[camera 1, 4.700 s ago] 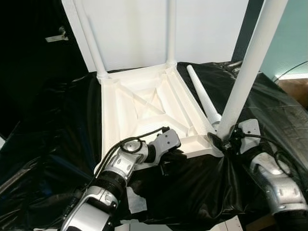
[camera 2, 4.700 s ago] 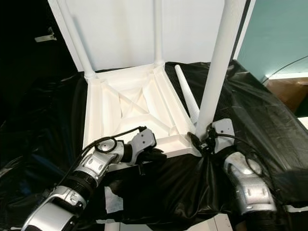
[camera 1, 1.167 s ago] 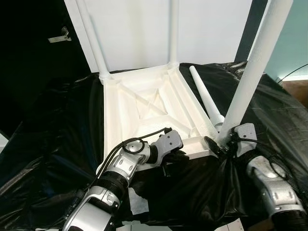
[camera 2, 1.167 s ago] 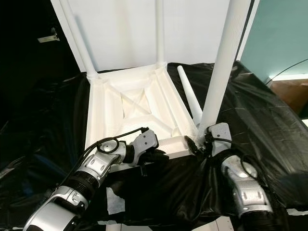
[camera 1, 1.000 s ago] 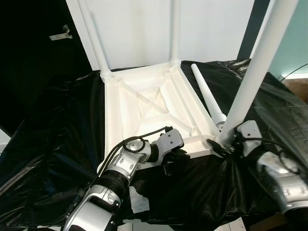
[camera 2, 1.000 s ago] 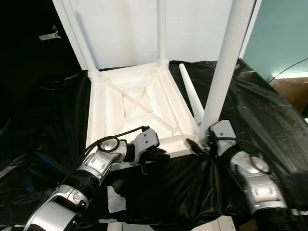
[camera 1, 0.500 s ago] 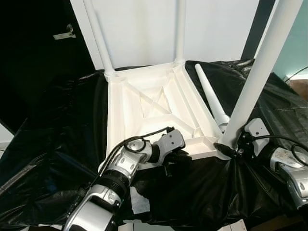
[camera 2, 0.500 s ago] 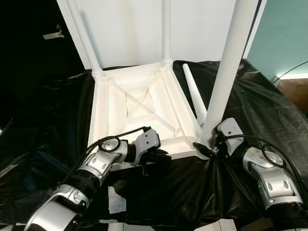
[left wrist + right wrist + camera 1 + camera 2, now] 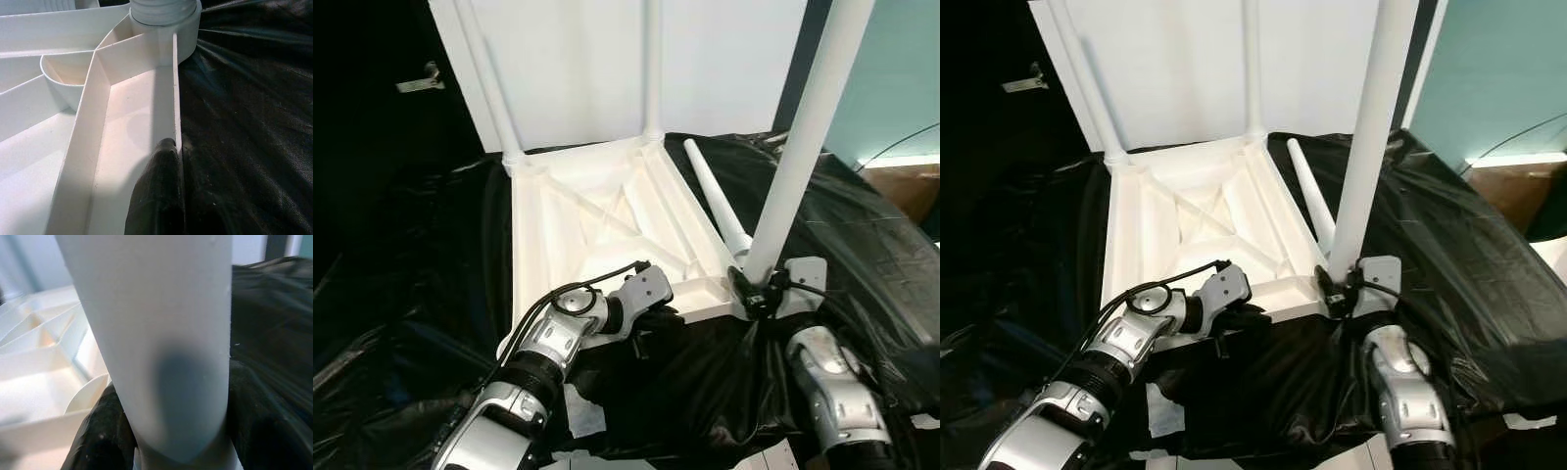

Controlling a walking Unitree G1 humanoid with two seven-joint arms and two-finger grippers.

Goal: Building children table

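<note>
Table point(image 9: 597, 220): white plastic, laid upside down on a black sheet point(image 9: 862, 245); ribbed underside faces up, with a cross brace seen at the middle.
Far legs: two legs are fitted upright in the far corners, far-left leg point(image 9: 489, 83) and far-right leg point(image 9: 652, 69).
Near-right leg point(image 9: 800, 147): stood upright in the near-right corner socket, its top cut off by the frame edge.
Loose leg point(image 9: 713, 191): laid flat on the sheet just beside the table's right rim, thick end nearer, pointing far-left.
Right hand point(image 9: 751, 291): placed at the base of the near-right leg; in the right wrist view black fingers point(image 9: 100, 440) are seen on both sides of the leg, clamped on it.
Left hand point(image 9: 651, 318): set at the table's near rim, right of its middle; in the left wrist view one black finger point(image 9: 159, 191) is seen lying against the inner face of the rim wall, the other is hidden. Whether the rim is pinched cannot be told.
Near-left corner: hidden behind the left arm.
Backdrop: a white panel point(image 9: 578, 59) stands behind the table; a teal wall point(image 9: 901, 78) is seen far right.
</note>
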